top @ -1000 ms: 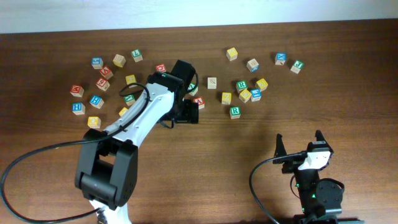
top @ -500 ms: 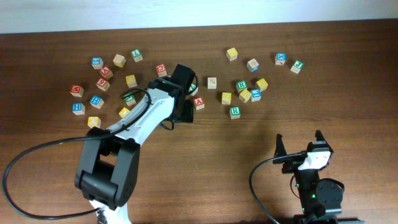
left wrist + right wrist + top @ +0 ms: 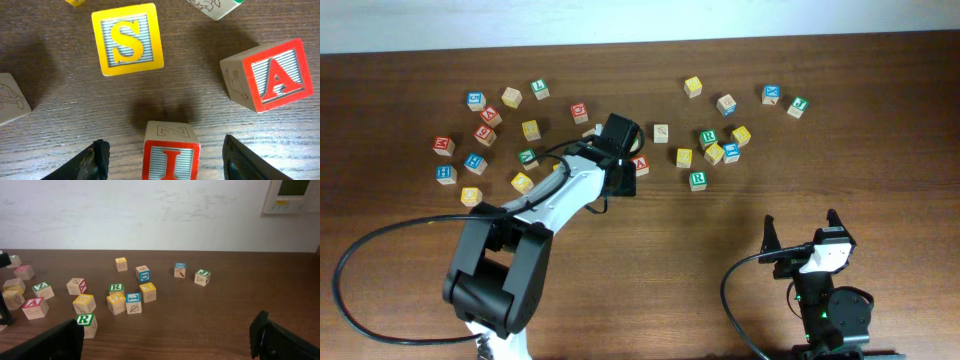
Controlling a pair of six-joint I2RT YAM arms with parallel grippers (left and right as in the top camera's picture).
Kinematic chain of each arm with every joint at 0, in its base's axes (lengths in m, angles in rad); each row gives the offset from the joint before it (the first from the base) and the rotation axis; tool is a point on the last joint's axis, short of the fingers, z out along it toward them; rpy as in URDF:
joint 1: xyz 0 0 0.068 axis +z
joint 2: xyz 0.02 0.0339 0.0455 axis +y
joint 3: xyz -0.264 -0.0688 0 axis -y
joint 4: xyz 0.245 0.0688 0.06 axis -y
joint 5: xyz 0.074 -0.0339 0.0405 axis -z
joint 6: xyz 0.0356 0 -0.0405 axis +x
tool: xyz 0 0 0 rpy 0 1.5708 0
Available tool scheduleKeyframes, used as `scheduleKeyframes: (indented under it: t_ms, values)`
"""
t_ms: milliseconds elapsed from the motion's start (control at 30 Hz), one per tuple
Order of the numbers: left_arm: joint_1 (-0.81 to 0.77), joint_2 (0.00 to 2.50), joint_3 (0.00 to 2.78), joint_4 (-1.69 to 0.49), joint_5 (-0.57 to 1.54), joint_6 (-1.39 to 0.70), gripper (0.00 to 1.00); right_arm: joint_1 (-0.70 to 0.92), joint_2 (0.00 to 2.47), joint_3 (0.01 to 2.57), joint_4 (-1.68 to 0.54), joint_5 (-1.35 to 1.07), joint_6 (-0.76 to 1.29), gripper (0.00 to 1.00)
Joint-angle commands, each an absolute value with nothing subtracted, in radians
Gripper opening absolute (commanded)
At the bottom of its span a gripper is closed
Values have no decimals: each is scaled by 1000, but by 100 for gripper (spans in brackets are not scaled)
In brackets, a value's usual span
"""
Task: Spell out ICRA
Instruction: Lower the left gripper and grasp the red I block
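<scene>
In the left wrist view the red I cube (image 3: 171, 159) stands on the table between the open fingers of my left gripper (image 3: 167, 150), apart from both. The red A cube (image 3: 272, 75) lies to its upper right, and it also shows in the overhead view (image 3: 640, 164) and the right wrist view (image 3: 35, 306). In the overhead view my left gripper (image 3: 620, 176) hides the I cube. A green R cube (image 3: 698, 180) sits right of it, also in the right wrist view (image 3: 86, 322). I cannot pick out the yellow C. My right gripper (image 3: 802, 232) is open and empty.
A yellow S cube (image 3: 128, 38) lies just beyond the I cube. A second green R cube (image 3: 708, 138) sits in the right cluster of several cubes. Several more cubes are scattered at the far left (image 3: 474, 160). A wall stands behind the table.
My left arm has shifted a little to the right over the middle cubes, and its gripper is closing. The right arm has not moved.
</scene>
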State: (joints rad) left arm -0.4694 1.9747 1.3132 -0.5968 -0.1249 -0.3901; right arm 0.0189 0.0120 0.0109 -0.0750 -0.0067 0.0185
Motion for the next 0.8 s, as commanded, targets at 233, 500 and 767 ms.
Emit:
scheduleKeyframes:
  t_ms: [233,500,767]
  values:
    - [-484,2033,1304,-558,-147,-396,52,11,6,6,-81,2,15,98]
    - [-484,2020,1319,-558,-147,-396,29,11,6,6,-81,2,15,98]
    - [-484,1881,1319,-664,-147,-397,24,11,6,6,-81,2,15,98]
